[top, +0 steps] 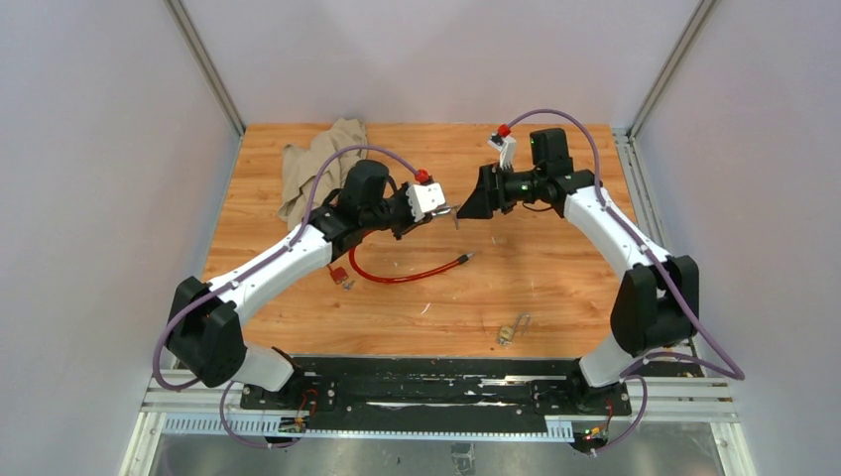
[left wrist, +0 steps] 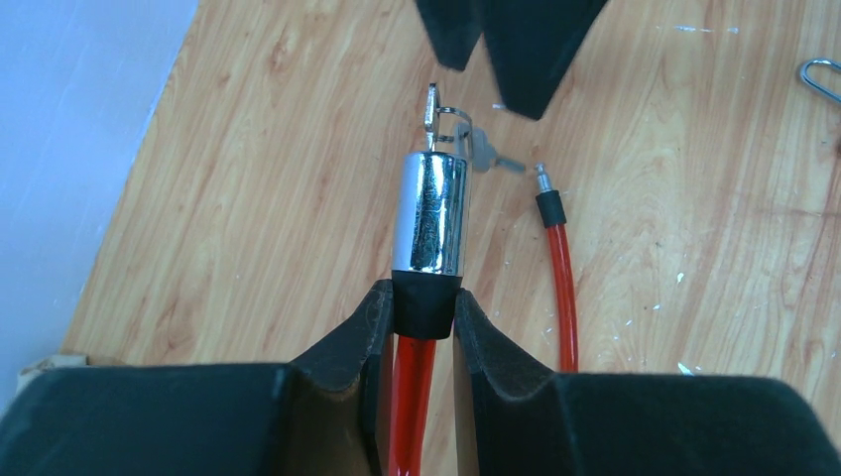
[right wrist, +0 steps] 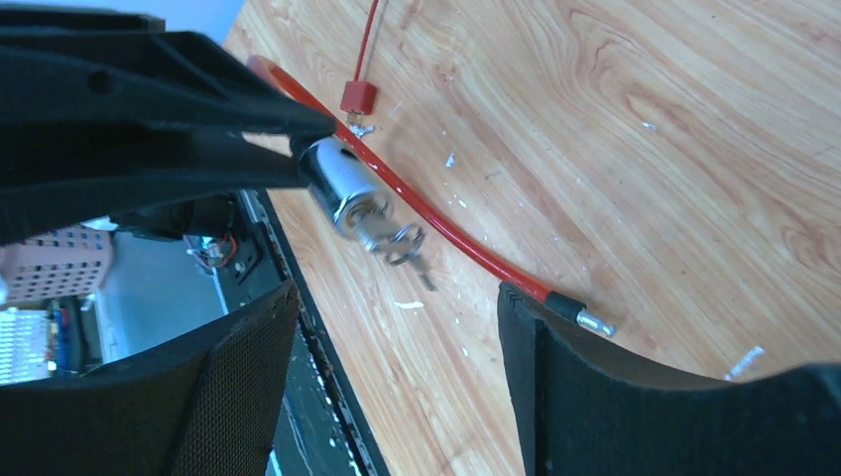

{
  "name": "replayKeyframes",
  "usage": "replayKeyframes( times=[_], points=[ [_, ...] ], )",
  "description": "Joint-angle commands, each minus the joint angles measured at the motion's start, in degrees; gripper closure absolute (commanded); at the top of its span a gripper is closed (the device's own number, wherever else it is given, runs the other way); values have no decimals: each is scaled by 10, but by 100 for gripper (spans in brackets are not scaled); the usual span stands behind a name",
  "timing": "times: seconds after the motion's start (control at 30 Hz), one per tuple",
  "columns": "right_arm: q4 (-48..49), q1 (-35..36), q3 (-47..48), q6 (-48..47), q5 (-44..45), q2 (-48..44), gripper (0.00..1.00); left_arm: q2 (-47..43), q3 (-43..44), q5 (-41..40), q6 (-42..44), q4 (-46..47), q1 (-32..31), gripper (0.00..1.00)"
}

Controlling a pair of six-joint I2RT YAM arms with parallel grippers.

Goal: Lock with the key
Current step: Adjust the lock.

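Left gripper (left wrist: pixel 421 307) pinches lock cylinder (left wrist: pixel 428 223) by its black collar. Key (left wrist: pixel 431 107) at cylinder's 12 o'clock, apparently seated in keyway. Right gripper (right wrist: pixel 397 290) fingers spread wide, clear of key.

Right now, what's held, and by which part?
Left end effector grips the cable lock by the black collar under its chrome barrel; right end effector holds nothing.

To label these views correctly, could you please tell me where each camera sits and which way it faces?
Top: above, behind both arms, looking down at the table; both show.
Left wrist: looks along the left gripper at the lock and key.
Right wrist: looks past the open right gripper at them.
Wrists share lock, key, red cable.
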Motion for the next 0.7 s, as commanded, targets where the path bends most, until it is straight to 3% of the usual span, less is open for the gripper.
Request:
replayKeyframes(
  times=[0.0, 0.37, 0.67],
  points=[
    [41, 1, 33, 89, -47, 44, 27, -14, 7, 19, 20, -1, -6, 100],
    [102, 30, 43, 148, -116, 102, 28, -16, 0, 19, 39, -7, -18, 100],
    [104, 42, 47, 134, -168, 127, 59, -15, 0, -4, 44, -6, -24, 100]
  ],
)
